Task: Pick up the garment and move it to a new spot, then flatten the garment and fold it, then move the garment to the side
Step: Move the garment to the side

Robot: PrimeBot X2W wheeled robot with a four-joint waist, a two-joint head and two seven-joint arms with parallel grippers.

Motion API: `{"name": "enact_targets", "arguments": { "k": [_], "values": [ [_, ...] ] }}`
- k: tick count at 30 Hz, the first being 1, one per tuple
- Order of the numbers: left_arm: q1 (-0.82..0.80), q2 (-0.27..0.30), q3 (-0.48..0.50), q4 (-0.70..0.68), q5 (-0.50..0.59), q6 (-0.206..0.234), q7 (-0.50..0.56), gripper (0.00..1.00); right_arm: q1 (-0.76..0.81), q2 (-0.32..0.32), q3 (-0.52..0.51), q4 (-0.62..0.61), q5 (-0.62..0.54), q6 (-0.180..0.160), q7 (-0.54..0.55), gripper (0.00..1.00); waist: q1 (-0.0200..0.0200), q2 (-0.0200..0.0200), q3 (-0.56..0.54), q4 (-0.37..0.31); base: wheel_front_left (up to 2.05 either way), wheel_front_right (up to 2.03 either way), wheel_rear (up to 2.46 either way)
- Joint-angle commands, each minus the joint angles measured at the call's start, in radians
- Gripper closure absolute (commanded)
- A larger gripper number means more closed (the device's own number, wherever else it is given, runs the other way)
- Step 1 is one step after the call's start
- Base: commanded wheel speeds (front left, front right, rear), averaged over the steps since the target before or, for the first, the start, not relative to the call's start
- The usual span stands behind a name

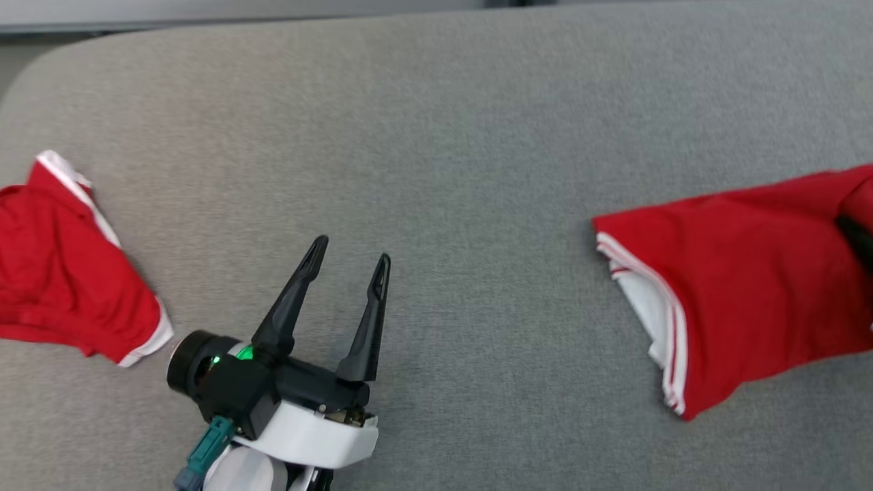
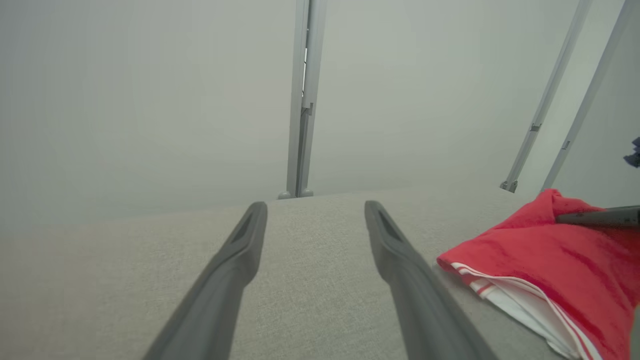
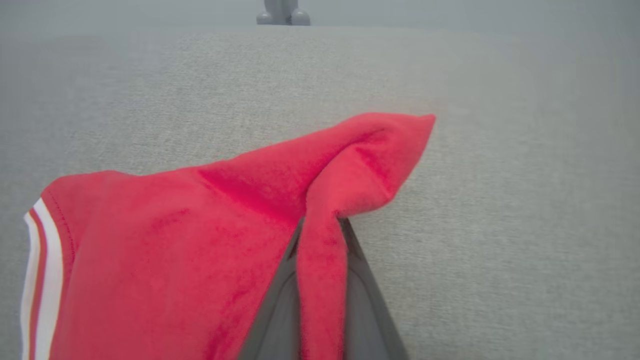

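Garment [image 1: 736,286] lies lengthwise at frame right, our right pincer [image 3: 322,222] clenched on its corner; left pincer [image 1: 352,249] released, well apart.

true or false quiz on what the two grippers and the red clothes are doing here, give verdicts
1. The right gripper is shut on a fold of the red garment. True.
2. The left gripper holds cloth. False: it is open, over bare grey surface.
3. A second red garment lies at the head view's left. True.
4. The held garment's trim is blue. False: its stripes are white.
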Motion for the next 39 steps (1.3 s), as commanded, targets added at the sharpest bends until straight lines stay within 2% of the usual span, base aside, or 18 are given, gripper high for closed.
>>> {"name": "enact_targets", "arguments": {
  "k": [1,8,12,21,38,39],
  "values": [
    [-0.033,0.003,-0.004,-0.005,0.012,-0.009,-0.001,0.00,-0.037,-0.024,-0.009,0.007,-0.012,0.000,-0.013,1.00,0.0000,0.0000,0.077,-0.064,0.00,0.00,0.00],
    [-0.098,0.003,-0.025,-0.004,0.036,-0.028,-0.001,0.00,-0.134,-0.107,-0.066,0.084,-0.038,0.000,-0.042,1.00,0.0000,0.0000,0.186,-0.121,0.00,0.00,0.00],
    [-0.120,0.003,-0.034,-0.003,0.049,-0.036,-0.001,0.00,-0.175,-0.120,-0.112,0.162,-0.082,0.000,-0.058,1.00,0.0000,0.0000,0.220,-0.136,0.00,0.00,0.00],
    [-0.140,0.004,-0.028,-0.010,0.060,-0.047,-0.001,0.00,-0.247,-0.185,-0.178,0.279,-0.279,0.000,-0.082,1.00,0.0000,0.0000,0.278,-0.138,0.00,0.00,0.00],
    [-0.173,0.004,-0.030,-0.015,0.047,-0.051,-0.001,0.00,-0.357,-0.193,-0.256,0.390,-0.513,0.000,-0.129,1.00,0.0000,0.0000,0.343,-0.089,0.00,0.00,0.00],
    [-0.173,0.004,-0.029,-0.014,0.046,-0.051,-0.001,0.00,-0.366,-0.193,-0.265,0.399,-0.525,0.000,-0.138,0.55,0.0000,0.0000,0.343,-0.086,0.00,0.00,0.00]
  ]
}}
